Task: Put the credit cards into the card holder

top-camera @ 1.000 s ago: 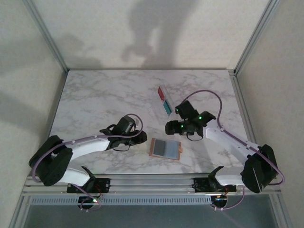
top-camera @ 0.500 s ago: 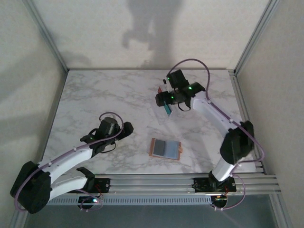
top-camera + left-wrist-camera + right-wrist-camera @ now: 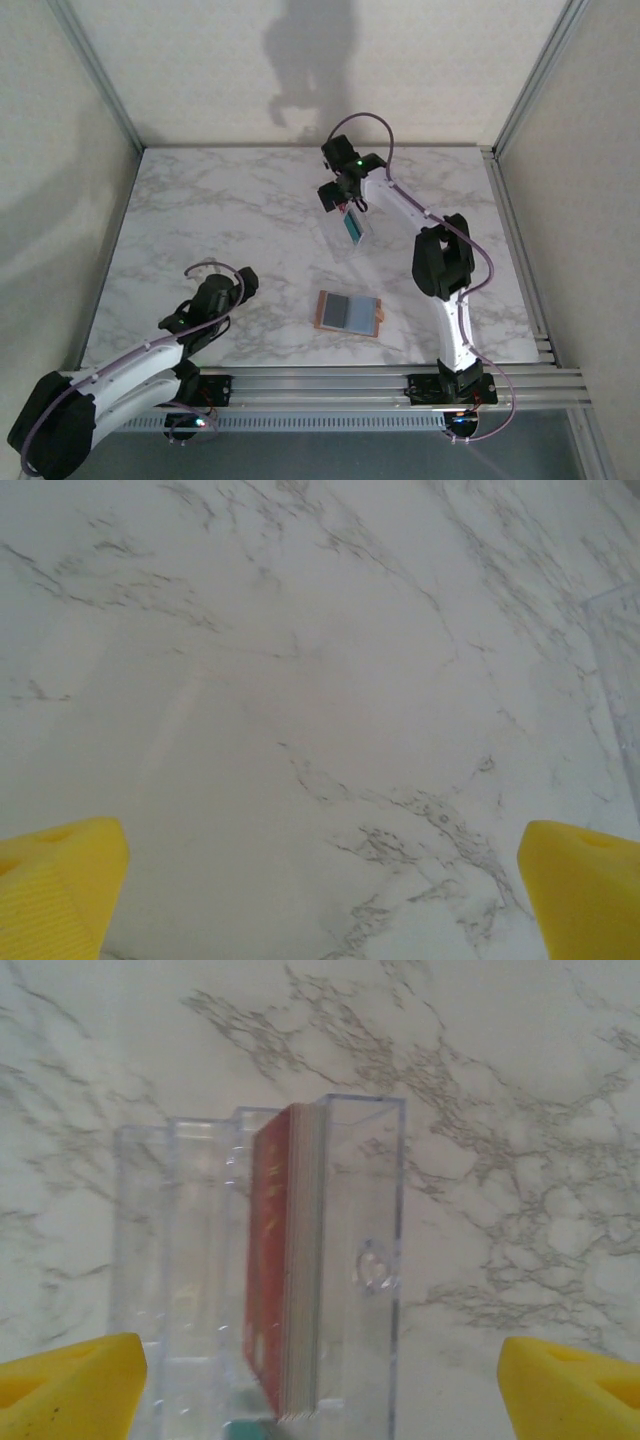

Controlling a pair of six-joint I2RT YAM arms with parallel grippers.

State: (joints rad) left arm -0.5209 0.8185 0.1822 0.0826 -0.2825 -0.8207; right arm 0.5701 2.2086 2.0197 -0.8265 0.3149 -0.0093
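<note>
Both wide, empty: left gripper [image 3: 320,880] over marble table [image 3: 200,220], right gripper [image 3: 320,1380] over clear box [image 3: 372,1170]; beige walls [image 3: 60,100].

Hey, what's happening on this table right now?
The right claw hangs open over a clear case holding a stack of credit cards, a red one facing out, far across the table. No card is gripped. The card holder lies open near the front, and the left claw is open above bare table.

White marble worktop [image 3: 220,225]. Lying flat on it, lower centre: open card holder [image 3: 349,313]. Upper centre, well apart: clear box [image 3: 354,238].
</note>
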